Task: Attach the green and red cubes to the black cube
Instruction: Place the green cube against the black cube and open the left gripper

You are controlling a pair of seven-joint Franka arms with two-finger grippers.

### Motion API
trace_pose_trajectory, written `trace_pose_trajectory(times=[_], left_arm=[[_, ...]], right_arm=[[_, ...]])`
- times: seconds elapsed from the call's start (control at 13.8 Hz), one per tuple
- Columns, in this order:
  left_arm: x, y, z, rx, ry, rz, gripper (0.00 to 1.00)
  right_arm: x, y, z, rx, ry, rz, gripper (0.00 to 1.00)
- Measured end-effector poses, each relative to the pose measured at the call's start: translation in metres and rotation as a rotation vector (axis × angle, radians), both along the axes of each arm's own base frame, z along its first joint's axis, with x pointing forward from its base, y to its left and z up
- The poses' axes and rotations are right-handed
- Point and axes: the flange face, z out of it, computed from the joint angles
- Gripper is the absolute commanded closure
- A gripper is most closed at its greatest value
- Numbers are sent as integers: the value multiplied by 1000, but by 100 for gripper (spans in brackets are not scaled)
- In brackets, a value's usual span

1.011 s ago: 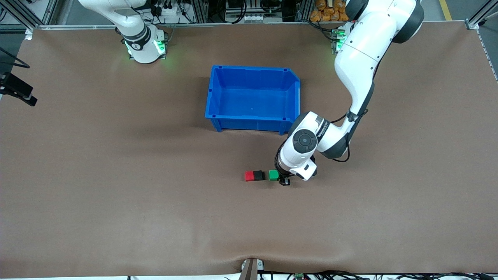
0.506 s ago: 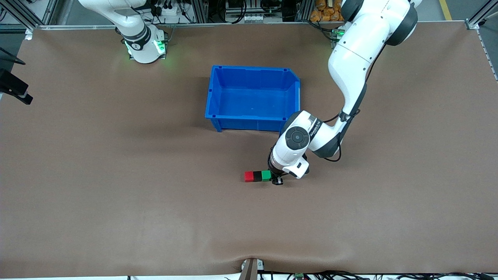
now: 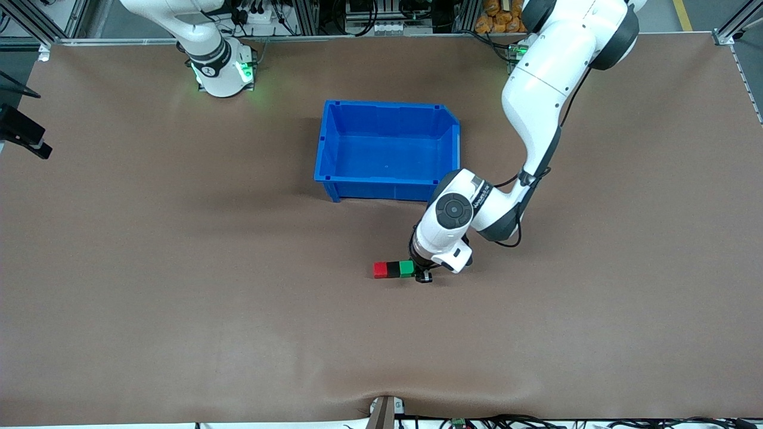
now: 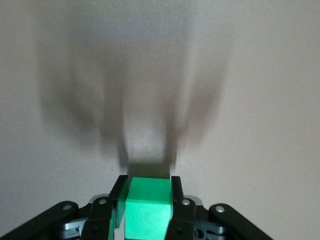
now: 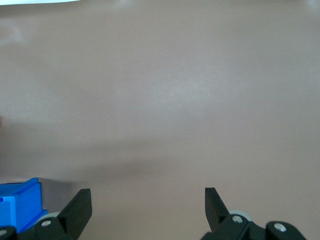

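The red cube (image 3: 380,270), the black cube (image 3: 393,269) and the green cube (image 3: 406,268) lie in one touching row on the table, nearer to the front camera than the blue bin. The black cube is in the middle. My left gripper (image 3: 419,271) is down at the table, shut on the green cube at the row's end toward the left arm. In the left wrist view the green cube (image 4: 148,210) sits between the black fingers (image 4: 176,192) of the left gripper (image 4: 147,192); the black cube is hidden there. My right gripper (image 5: 147,205) is open and empty above bare table.
The blue bin (image 3: 387,185) stands empty mid-table, just beside the left arm's wrist. Its corner shows in the right wrist view (image 5: 20,205). A dark part of the right arm (image 3: 24,138) shows at the table's edge at the right arm's end.
My left gripper has slid the green cube toward the black cube, closing the gap. The whole row has then shifted slightly toward the right arm's end.
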Motion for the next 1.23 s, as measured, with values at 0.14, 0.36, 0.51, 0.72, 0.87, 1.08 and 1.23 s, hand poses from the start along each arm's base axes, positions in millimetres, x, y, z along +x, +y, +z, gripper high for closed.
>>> trace_pose_trajectory(times=[0.14, 0.36, 0.51, 0.72, 0.87, 1.08, 1.23], left_arm=[[-8, -11, 0, 1, -2, -32, 100], [-17, -23, 0, 1, -2, -55, 71], [-18, -23, 0, 3, -1, -57, 26], [-16, -22, 1, 7, 2, -58, 23], [-13, -21, 8, 16, 7, -75, 22], [-4, -12, 37, 51, 11, -186, 22], [8, 5, 75, 68, -11, -269, 22]], right_arm=[[0, 0, 0, 0, -1, 1, 0], [0, -1, 0, 0, -2, -2, 0], [0, -1, 0, 0, -2, -2, 0], [0, -1, 1, 0, -3, -2, 0], [0, -1, 1, 0, -3, -2, 0], [0, -1, 1, 0, -4, -2, 0], [0, -1, 1, 0, -4, -2, 0]])
